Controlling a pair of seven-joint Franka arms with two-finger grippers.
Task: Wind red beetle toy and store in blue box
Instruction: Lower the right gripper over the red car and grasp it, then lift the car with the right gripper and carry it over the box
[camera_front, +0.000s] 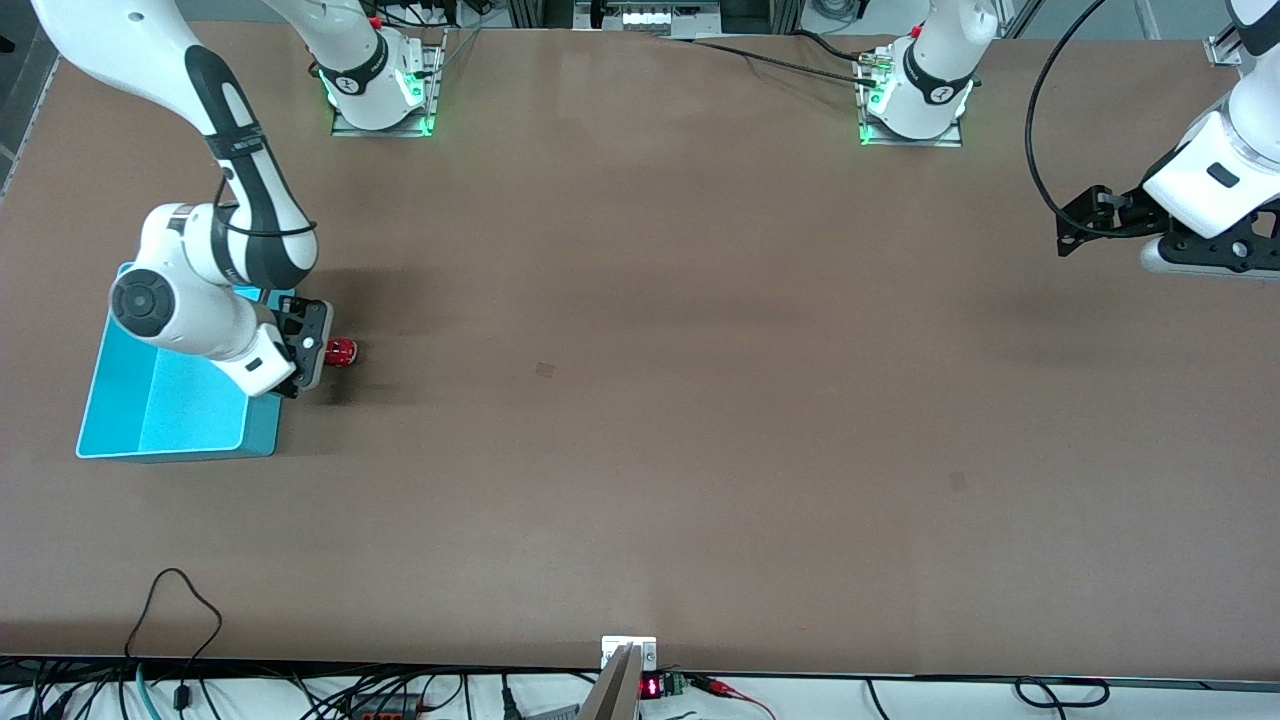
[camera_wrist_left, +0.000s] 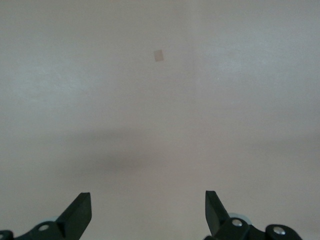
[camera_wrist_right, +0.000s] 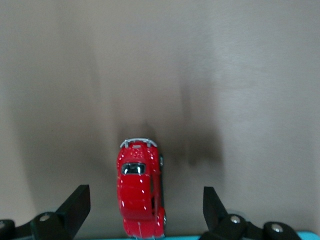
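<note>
1. Brown and matte, the surface (camera_front: 640, 400) stretched wide under both arms, with cables trailing along the edge nearest the front camera.
2. At the right arm's end stood the blue box (camera_front: 160, 410), open and holding nothing that could be seen.
3. The red beetle toy (camera_front: 341, 352) sat on the surface just beside the box, toward the middle of the surface.
4. The right tool (camera_wrist_right: 145, 205) hung low over the toy with its fingers spread wide; in the right wrist view the car lay lengthwise between them, touched by neither.
5. The left tool (camera_wrist_left: 147, 207) waited over bare surface at the left arm's end, its fingers also apart and empty.
6. Judged from this, the step in hand was the first grasp of the toy, with no winding done yet.
7. To do it well, the right tool should probably centre on the car's body, descend squarely, and close on its flanks.
8. The glossy rounded shell looked likely to slip, so a low, gentle squeeze seemed wise.
</note>
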